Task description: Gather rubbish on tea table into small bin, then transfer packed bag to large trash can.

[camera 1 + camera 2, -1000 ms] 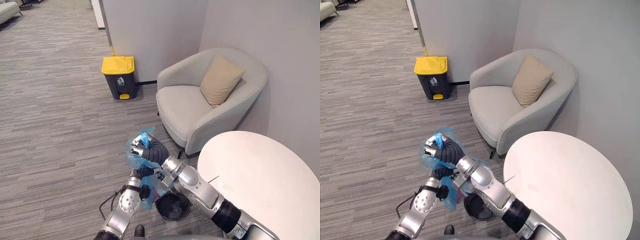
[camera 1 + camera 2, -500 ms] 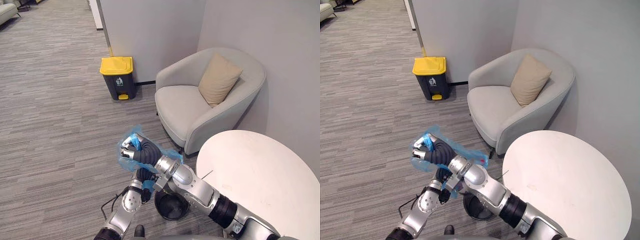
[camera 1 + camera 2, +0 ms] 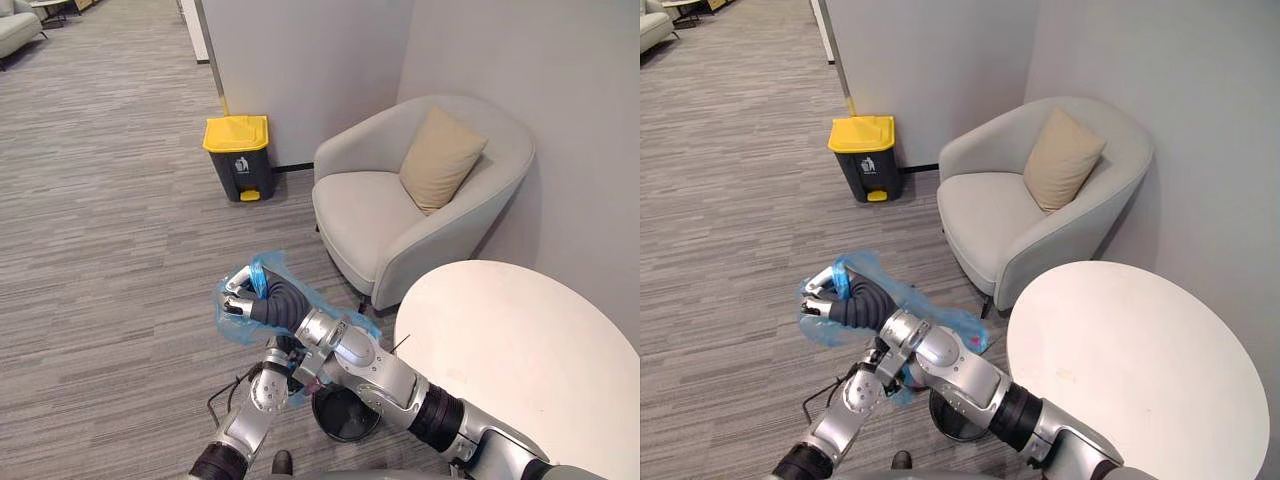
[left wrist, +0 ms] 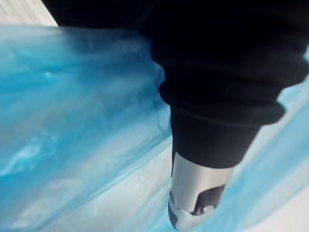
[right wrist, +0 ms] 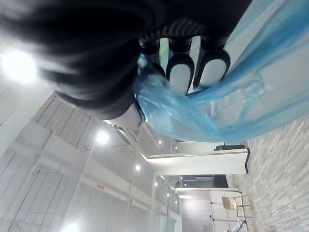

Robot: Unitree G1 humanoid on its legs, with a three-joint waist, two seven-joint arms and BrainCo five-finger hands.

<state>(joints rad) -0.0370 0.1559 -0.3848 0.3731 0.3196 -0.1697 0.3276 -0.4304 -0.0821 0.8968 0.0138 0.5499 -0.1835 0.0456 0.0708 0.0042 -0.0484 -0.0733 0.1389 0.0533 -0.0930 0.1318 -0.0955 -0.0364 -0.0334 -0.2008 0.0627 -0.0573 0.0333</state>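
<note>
Right hand (image 3: 240, 298) now farther leftward, arm outstretched, clenched on blue bag (image 3: 232, 326) (left hand's (image 4: 193, 189) grip unclear).

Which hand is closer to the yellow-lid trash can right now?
Right. The right hand, gripping the blue bag, reaches out toward the trash can; the left hand sits farther back, by the small bin.

The bag (image 4: 63, 111) is translucent blue, the trash can (image 3: 238, 162) dark grey and yellow-lidded, the table (image 3: 520, 350) white.
</note>
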